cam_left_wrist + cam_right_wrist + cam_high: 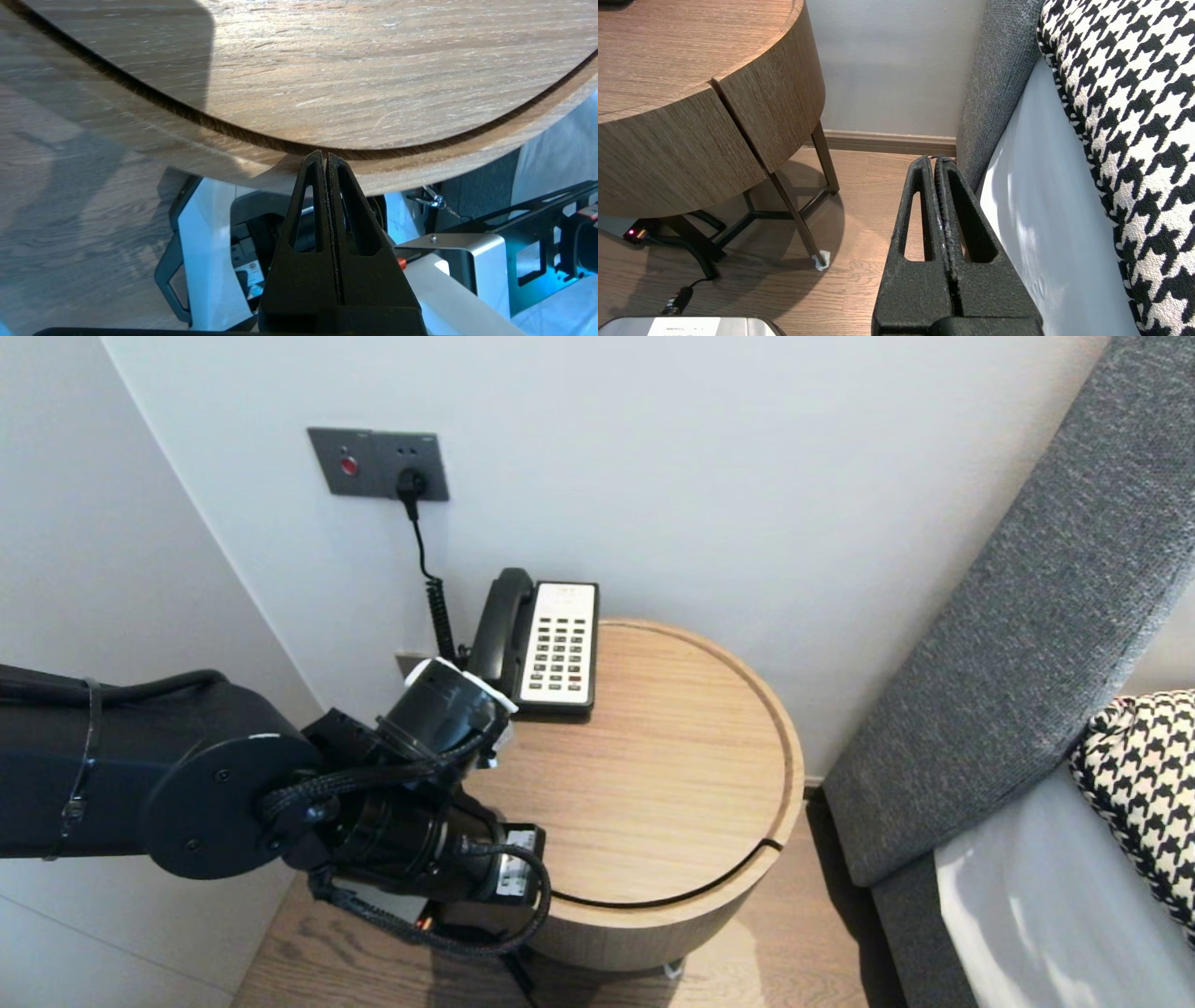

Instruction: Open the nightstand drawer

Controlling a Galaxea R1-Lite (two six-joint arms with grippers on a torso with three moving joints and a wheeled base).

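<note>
I count one round light-wood worktop [653,756], and on it one telephone with a white keypad face [558,644] and one black handset [499,621] lying in its cradle. One black coiled cord [439,607] goes from the telephone up to one grey wall plate [378,462] with a red button. On the robot's right side there is one grey fabric headboard [1008,635] and one black-and-white houndstooth pillow [1144,775].

The worktop [327,70] is straight in front of my left fingers [325,161]. Their tips lie at its raised outer rim, on the near edge at the robot's left, well apart from the telephone at the far edge by the wall. I cannot tell if the tips really touch the rim or only stand just beside it.

My left fingers are clenched, pad against pad, with nothing between them. My right fingers [934,163] are also pressed together and hold nothing. They hang low over the wooden floor, between the worktop [668,46] and the headboard [999,70], near the pillow [1134,116].
</note>
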